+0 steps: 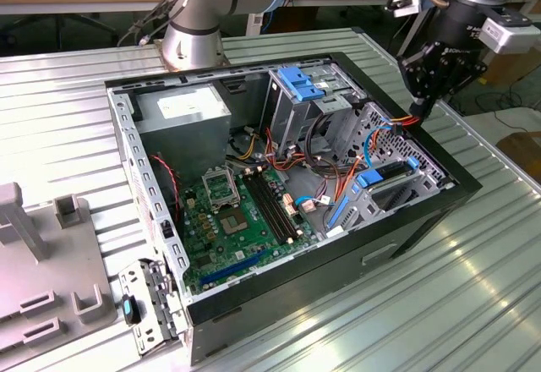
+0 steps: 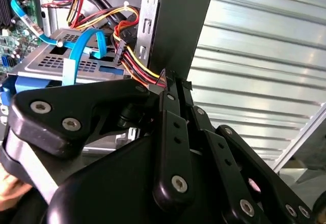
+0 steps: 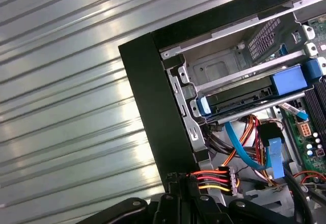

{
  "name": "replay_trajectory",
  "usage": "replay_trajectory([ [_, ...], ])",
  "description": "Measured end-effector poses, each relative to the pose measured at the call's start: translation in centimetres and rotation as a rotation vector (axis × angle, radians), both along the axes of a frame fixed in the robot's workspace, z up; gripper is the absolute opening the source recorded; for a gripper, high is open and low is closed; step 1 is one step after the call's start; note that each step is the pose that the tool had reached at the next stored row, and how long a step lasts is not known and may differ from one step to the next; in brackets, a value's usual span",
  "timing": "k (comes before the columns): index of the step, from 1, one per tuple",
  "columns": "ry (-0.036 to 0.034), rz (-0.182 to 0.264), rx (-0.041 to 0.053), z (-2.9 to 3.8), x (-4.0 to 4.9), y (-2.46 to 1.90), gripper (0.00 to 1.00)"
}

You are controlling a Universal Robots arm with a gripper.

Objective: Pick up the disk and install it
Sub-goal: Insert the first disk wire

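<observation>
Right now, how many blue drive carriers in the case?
2. A blue ridged bracket sits atop the upright cage at the far side; the other frames the disk in the low cage toward the exterior view's right. Others may hide inside the cages.

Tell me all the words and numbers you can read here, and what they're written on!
None can be read.
Label on the power supply: print too small to read.
Lettering on the gripper: too small to read.
Markings on the motherboard: too small to read.
</observation>
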State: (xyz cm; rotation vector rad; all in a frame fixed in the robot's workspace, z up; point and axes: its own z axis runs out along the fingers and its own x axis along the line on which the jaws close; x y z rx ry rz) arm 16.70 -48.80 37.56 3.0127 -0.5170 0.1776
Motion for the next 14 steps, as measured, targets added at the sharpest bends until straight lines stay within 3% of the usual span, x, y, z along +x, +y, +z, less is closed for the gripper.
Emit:
replay_trajectory([
  [14, 0.0000, -0.174, 0.0000, 0.00, 0.00, 0.00, 0.16],
])
